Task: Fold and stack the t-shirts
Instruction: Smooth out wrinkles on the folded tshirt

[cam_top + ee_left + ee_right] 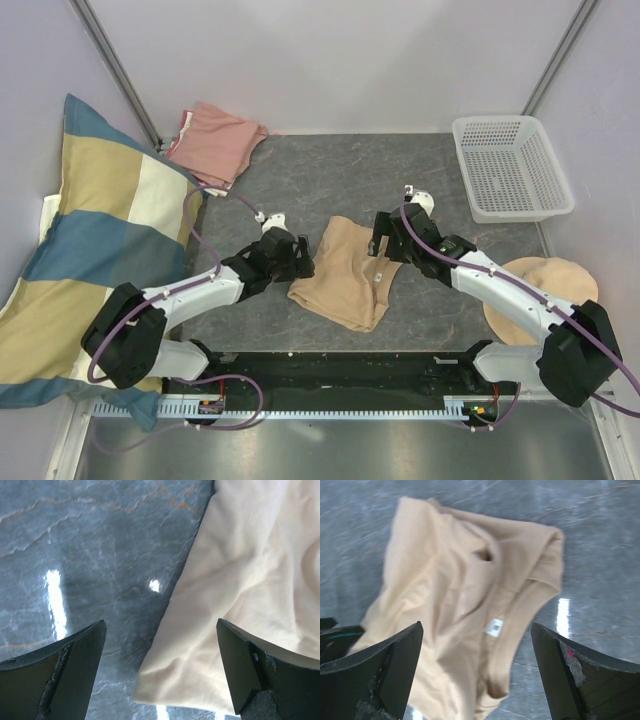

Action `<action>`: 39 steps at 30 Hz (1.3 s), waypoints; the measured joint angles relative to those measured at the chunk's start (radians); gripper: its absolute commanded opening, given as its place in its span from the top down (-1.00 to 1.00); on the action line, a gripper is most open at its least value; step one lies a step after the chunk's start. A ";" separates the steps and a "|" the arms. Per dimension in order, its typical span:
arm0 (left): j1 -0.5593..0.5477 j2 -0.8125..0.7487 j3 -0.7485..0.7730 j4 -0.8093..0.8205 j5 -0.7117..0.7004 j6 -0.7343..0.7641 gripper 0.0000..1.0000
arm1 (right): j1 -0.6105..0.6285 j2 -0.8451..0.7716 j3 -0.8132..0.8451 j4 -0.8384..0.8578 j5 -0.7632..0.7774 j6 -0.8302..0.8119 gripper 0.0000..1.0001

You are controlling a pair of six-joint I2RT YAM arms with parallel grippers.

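Observation:
A tan t-shirt (pixel 348 272) lies crumpled on the grey table between my two grippers; its white neck label (pixel 494 627) faces up. A salmon-pink t-shirt (pixel 213 143) lies folded at the back left. My left gripper (pixel 297 262) is open and empty at the tan shirt's left edge; in the left wrist view a corner of the tan shirt (pixel 240 595) lies between the jaws, untouched. My right gripper (pixel 384 238) is open and empty just above the tan shirt's right side; the tan shirt covers the left and middle of the right wrist view (pixel 450 615).
A striped blue, yellow and cream pillow (pixel 90 245) lies along the left. A white mesh basket (pixel 510 167) stands at the back right. A round beige domed thing (pixel 545 295) sits at the right, under my right arm.

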 measured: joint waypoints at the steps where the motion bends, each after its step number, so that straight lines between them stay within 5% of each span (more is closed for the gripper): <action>1: 0.000 -0.007 -0.010 -0.004 0.000 -0.003 -1.00 | 0.003 0.000 0.000 0.012 -0.021 0.000 -0.96; 10: 0.000 -0.063 -0.076 -0.010 0.001 -0.030 -1.00 | 0.022 0.052 0.000 0.214 -0.256 0.000 -0.96; 20: 0.000 -0.175 -0.144 -0.029 -0.001 -0.060 -1.00 | 0.093 0.328 0.014 0.412 -0.365 0.066 -0.96; 39: 0.000 -0.198 -0.166 -0.061 -0.005 -0.071 -1.00 | 0.122 0.224 -0.007 0.216 -0.187 0.103 -0.96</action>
